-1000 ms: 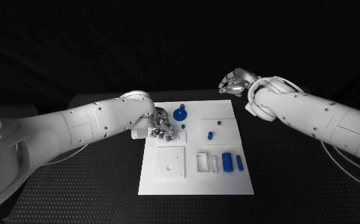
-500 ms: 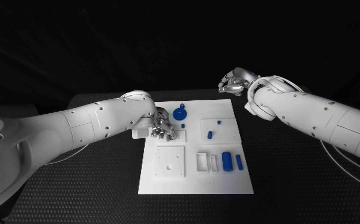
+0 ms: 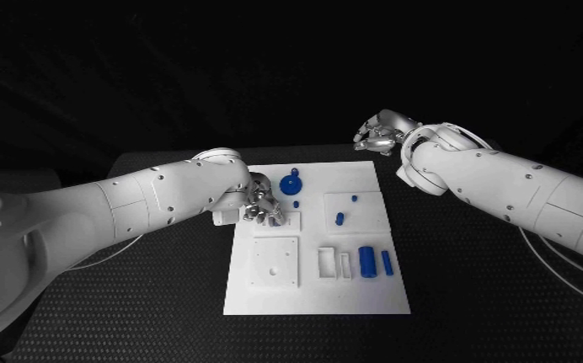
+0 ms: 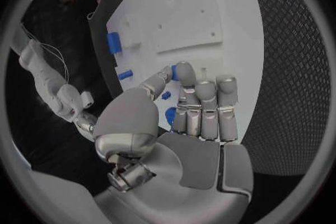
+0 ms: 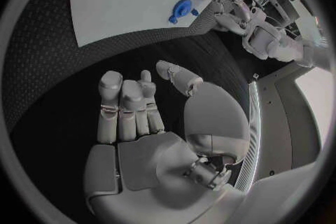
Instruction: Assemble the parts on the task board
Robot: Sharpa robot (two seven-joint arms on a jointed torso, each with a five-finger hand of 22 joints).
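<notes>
Nothing is shifting between frames: the left robot hand, a small blue piece between thumb and index finger, is hovering over the white rectangular task board at centre frame. The right robot hand, fingers curled and empty, is idling at upper right, so assembly is not advancing.

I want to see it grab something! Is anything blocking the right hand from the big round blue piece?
Nothing visible blocks it. The right hand hovers off the task board's far corner; the round blue part lies uncovered, beside the left hand.
</notes>
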